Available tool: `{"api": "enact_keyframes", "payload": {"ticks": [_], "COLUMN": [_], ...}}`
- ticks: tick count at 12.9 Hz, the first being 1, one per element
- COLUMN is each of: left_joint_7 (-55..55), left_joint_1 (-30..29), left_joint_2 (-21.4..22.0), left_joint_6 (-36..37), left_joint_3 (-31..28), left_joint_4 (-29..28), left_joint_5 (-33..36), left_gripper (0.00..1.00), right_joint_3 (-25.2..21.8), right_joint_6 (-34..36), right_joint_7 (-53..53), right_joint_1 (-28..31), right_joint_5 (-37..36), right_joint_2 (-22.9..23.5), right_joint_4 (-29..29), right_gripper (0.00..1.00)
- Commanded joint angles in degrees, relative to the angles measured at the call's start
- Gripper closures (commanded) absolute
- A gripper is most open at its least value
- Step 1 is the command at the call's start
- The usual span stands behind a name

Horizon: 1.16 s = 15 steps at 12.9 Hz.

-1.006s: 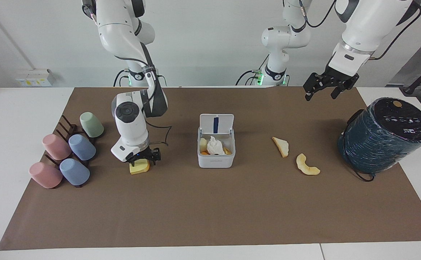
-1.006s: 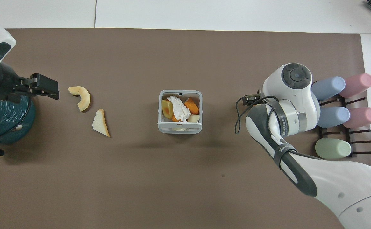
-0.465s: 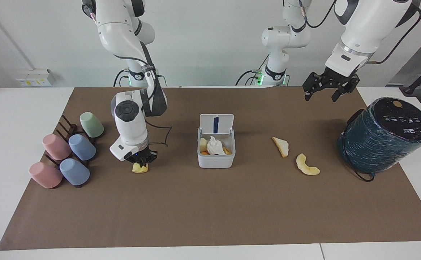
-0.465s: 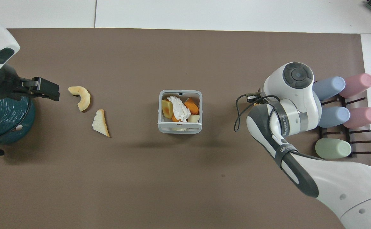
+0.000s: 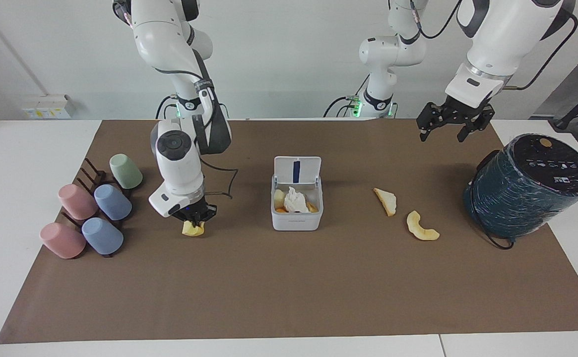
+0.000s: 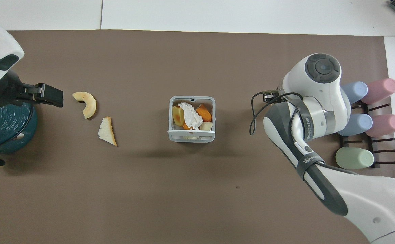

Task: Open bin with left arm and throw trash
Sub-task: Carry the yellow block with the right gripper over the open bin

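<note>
The white bin (image 5: 296, 220) (image 6: 191, 138) stands mid-mat with its lid (image 5: 297, 171) swung up, and food scraps and white tissue show inside. My right gripper (image 5: 193, 221) is shut on the chunky yellow wedge (image 5: 192, 229), low over the mat between the bin and the cup rack. The overhead view hides both under the arm. A cream triangular slice (image 5: 386, 201) (image 6: 107, 131) and a curved crescent peel (image 5: 421, 228) (image 6: 86, 103) lie toward the left arm's end. My left gripper (image 5: 441, 133) (image 6: 53, 95) hangs open in the air beside the teal cylinder, holding nothing.
A big dark teal cylinder (image 5: 529, 186) (image 6: 4, 125) with a black top leans at the left arm's end. A dark rack with several pastel cups (image 5: 95, 206) (image 6: 363, 118) sits at the right arm's end. A black cable loops beside the right arm's wrist.
The right gripper closed on the yellow wedge and the right arm rose a little, tipping the wedge up. The left gripper stayed almost still.
</note>
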<state>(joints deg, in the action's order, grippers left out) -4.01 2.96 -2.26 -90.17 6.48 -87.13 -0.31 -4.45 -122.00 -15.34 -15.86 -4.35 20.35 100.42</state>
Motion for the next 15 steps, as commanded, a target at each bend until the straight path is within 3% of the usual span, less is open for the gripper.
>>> {"api": "enact_keyframes", "payload": {"ticks": [1, 4, 6, 8, 13, 15], "left_joint_7": [1.29, 1.64, 1.64, 1.64, 1.55, 1.55], "left_joint_1": [-1.82, -2.79, -3.14, -3.84, -3.93, -5.06], "left_joint_2": [3.05, 2.53, 2.18, 1.56, -1.68, -4.23], "left_joint_6": [-3.69, -5.54, -6.59, -7.99, -18.35, -23.62], "left_joint_3": [0.64, 0.64, 0.64, 0.64, 0.64, 0.64], "left_joint_4": [-4.71, -5.16, -5.25, -5.68, -12.00, -14.02], "left_joint_5": [0.93, 0.93, 0.93, 0.93, 0.93, 0.93], "left_gripper": [0.00, 0.00, 0.00, 0.00, 0.00, 0.00], "right_joint_3": [2.41, 6.63, 9.44, 11.47, 11.92, 11.92], "right_joint_6": [3.70, 2.13, -4.26, -5.96, -10.44, -10.53], "right_joint_7": [-4.33, -13.01, -15.50, -17.78, -23.93, -24.21], "right_joint_1": [0.04, 0.04, -0.13, -0.40, -5.58, -5.67], "right_joint_5": [0.30, 5.73, 9.25, 11.63, 22.44, 23.07], "right_joint_2": [-3.47, -3.48, -3.21, -3.04, -2.08, -1.90], "right_joint_4": [-1.81, -4.44, -3.75, -3.74, -3.48, -2.95], "right_gripper": [1.00, 1.00, 1.00, 1.00, 1.00, 1.00]}}
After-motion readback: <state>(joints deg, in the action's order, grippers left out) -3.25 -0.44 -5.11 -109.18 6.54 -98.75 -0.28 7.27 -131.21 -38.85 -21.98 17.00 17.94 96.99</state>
